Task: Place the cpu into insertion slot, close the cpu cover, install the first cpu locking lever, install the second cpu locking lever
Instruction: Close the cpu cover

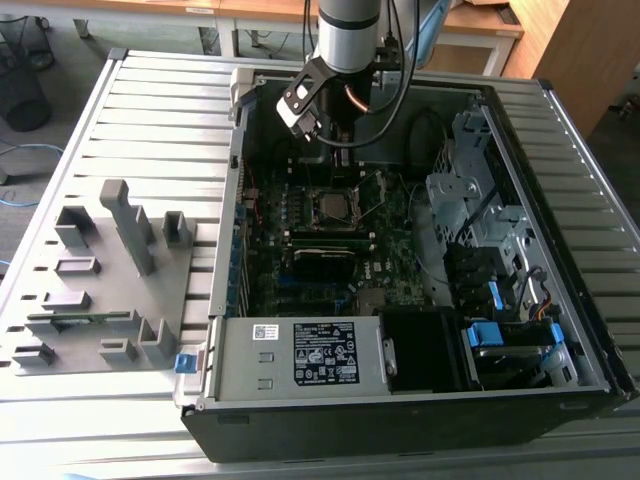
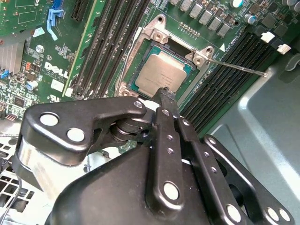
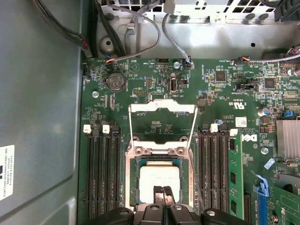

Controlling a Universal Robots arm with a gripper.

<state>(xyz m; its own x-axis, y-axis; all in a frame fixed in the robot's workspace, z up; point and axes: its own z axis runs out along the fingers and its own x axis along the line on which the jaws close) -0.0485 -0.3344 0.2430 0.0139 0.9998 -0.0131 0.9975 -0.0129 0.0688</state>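
Resting in the insertion slot (image 3: 133, 185), the cpu (image 3: 159, 177) lies beneath the clenched, empty claw (image 3: 164, 194). The cpu cover (image 3: 161, 107) stands open beside that slot.

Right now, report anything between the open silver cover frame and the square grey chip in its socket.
Nothing: the black gripper's tips sit over the grey chip, at the edge farthest from the silver cover frame.

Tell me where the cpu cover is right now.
In the first wrist view the cpu cover is flipped open off the insertion slot, on the far side of the cpu from the gripper.
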